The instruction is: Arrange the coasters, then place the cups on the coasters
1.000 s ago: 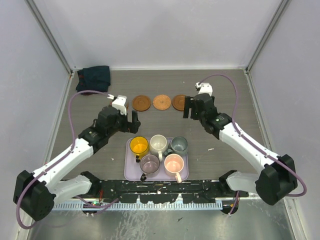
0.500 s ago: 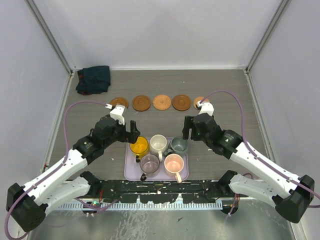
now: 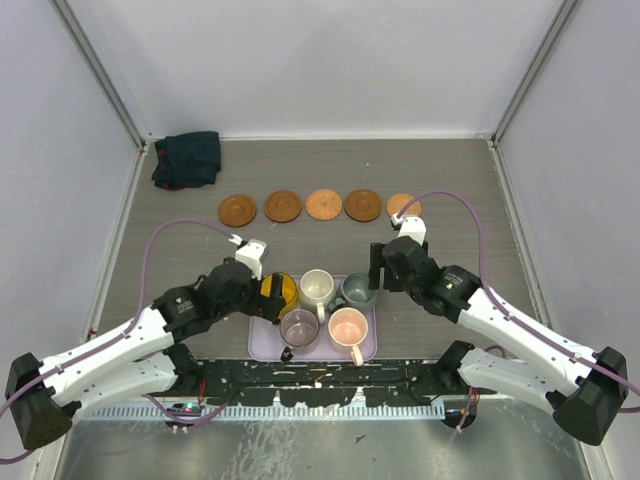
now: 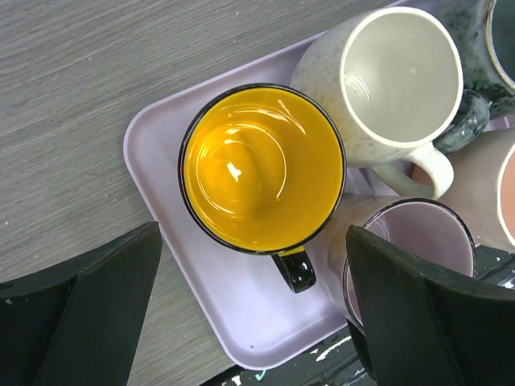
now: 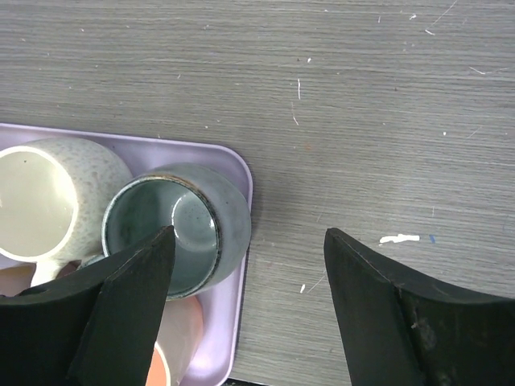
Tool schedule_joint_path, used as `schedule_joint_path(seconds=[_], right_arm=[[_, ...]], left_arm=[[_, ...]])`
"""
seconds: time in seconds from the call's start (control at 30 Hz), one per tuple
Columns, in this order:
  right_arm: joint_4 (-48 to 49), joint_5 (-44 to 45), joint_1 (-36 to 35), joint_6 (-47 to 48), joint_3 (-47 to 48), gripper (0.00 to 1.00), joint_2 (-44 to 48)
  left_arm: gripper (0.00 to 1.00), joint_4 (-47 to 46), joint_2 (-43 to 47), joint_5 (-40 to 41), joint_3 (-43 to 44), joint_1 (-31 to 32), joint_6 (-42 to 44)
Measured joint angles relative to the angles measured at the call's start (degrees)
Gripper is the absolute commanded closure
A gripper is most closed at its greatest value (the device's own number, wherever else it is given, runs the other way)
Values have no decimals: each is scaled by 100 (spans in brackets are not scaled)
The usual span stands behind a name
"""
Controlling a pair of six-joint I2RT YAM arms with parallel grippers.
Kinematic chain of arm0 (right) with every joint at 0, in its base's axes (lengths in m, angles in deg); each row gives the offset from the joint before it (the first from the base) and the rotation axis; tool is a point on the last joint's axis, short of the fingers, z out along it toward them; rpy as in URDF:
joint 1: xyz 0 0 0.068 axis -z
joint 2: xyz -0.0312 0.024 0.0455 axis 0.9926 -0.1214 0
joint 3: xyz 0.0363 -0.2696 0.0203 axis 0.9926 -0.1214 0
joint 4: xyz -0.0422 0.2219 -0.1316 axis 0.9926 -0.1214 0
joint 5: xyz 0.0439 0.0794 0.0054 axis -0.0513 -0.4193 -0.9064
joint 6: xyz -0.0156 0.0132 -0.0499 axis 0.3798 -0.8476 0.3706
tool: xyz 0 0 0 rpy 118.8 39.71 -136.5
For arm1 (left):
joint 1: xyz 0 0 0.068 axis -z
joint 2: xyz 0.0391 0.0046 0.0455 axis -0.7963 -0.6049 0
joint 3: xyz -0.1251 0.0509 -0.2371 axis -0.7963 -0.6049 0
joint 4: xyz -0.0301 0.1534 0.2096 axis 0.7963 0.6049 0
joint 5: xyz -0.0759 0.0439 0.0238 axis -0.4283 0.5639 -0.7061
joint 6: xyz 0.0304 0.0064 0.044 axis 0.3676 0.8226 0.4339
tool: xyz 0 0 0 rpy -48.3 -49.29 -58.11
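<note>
Left gripper point(image 4: 251, 297) hangs, jaws wide apart, above the yellow cup point(image 4: 261, 169) at the tray's point(image 3: 255, 340) 10 o'clock corner, lined up to grasp. The right gripper point(image 5: 249, 281), also apart, hangs a little right of the grey-green cup point(image 5: 173, 229) at 2 o'clock. 5 coasters point(image 3: 323, 204) lie rowed at 12 o'clock. Both arms have pulled back from them, seemingly lower.

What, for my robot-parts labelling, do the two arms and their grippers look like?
The left arm and right arm have white shells with black joints. A purple cable loops along each. The left gripper and right gripper have flat black wedge-shaped fingers.
</note>
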Motion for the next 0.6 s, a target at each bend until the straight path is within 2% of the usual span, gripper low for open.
schedule_joint_path(seconds=[0.2, 0.43, 0.6], right_arm=[[155, -2, 0, 0, -20, 21, -37], [232, 0, 0, 4, -20, 21, -35], [238, 0, 0, 11, -20, 21, -37]], left_arm=[[3, 92, 4, 31, -57, 111, -223], [6, 87, -400, 46, -81, 262, -334], [14, 85, -647, 90, -103, 323, -378]])
